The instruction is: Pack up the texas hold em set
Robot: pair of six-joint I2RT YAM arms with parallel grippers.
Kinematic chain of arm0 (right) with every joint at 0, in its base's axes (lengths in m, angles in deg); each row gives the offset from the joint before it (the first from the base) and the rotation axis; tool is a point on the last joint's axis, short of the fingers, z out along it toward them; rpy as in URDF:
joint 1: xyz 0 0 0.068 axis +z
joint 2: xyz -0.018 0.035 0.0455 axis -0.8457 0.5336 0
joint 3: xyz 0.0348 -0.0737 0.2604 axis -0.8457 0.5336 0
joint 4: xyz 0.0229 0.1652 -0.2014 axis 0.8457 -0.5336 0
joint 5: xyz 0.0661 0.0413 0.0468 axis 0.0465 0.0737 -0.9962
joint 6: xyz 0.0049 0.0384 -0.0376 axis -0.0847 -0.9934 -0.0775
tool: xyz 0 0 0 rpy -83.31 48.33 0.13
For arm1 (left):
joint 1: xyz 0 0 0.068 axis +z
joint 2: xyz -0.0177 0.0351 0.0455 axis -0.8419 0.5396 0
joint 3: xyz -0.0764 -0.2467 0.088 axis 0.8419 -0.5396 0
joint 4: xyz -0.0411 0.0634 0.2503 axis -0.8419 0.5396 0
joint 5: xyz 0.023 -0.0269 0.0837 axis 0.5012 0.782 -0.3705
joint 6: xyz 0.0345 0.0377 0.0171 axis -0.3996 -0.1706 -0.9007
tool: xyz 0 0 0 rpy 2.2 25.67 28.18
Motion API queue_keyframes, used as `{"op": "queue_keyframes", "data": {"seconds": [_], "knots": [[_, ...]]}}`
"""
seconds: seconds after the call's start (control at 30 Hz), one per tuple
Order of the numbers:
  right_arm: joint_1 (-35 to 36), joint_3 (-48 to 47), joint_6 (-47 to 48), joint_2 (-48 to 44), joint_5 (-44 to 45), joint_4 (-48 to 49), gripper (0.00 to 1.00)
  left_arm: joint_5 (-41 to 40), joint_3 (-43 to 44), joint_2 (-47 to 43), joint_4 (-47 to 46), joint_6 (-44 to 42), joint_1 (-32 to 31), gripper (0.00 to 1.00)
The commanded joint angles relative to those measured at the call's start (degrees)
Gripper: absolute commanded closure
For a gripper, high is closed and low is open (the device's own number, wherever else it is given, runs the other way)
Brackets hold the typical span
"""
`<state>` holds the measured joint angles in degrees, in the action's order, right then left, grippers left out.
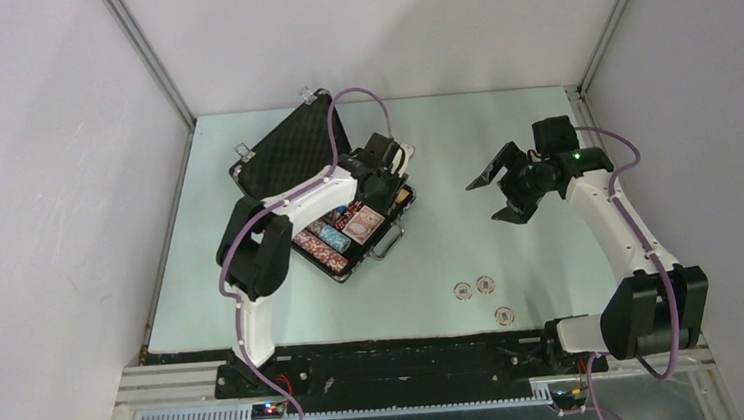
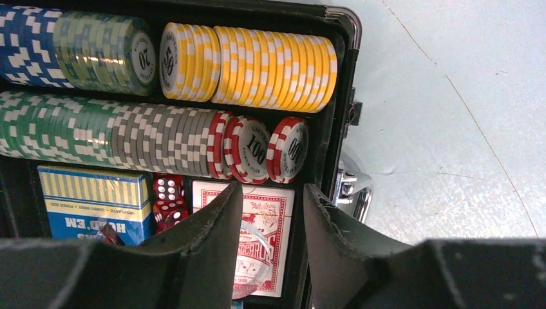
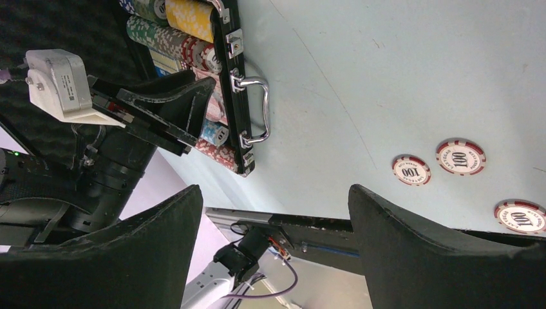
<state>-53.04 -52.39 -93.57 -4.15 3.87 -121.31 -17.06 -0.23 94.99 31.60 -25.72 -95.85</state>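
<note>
Hovering over the case [image 1: 293, 148], L pincer [image 2: 272, 193] parted (gripping nothing); R pincer [image 3: 273, 193] wide apart above table [image 1: 462, 133].

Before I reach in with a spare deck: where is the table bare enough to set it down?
Bare: the pale green tabletop between the open black foam-lined case and the right arm's fingers. Crowded: over the case, where the left fingers hover, and around three red-and-white chips near the front edge.

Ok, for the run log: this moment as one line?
case open | left pincer open over case, empty | right pincer open, empty | three chips loose on table
</note>
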Motion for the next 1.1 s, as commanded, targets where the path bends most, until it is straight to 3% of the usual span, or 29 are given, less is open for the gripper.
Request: {"op": "queue_keyframes", "data": {"seconds": [0.0,0.33,0.5,0.67,0.8,1.07], "knots": [[-0.3,0.0,0.9,0.4,-0.8,0.3,0.15,1.9,2.6,0.0,1.1,-0.4,-0.4,0.54],[-0.3,0.0,1.9,0.2,-0.2,-0.6,0.15,2.5,3.1,-2.5,3.1,1.5,-0.5,0.48],[1.2,0.0,8.6,1.5,8.8,-6.8,0.04,7.5,-1.3,-8.1,1.4,4.5,-0.5,0.34],[9.0,0.2,14.9,6.3,22.3,-15.6,0.0,7.3,-9.2,-16.8,-2.7,7.9,-1.0,0.13],[11.5,3.9,15.1,7.3,21.3,-14.8,0.05,6.1,-16.1,-24.7,-6.2,9.3,-1.0,0.06],[11.2,13.4,15.9,7.1,17.2,-7.1,0.16,8.5,-24.8,-36.0,-10.0,9.2,-1.0,0.03]]}}
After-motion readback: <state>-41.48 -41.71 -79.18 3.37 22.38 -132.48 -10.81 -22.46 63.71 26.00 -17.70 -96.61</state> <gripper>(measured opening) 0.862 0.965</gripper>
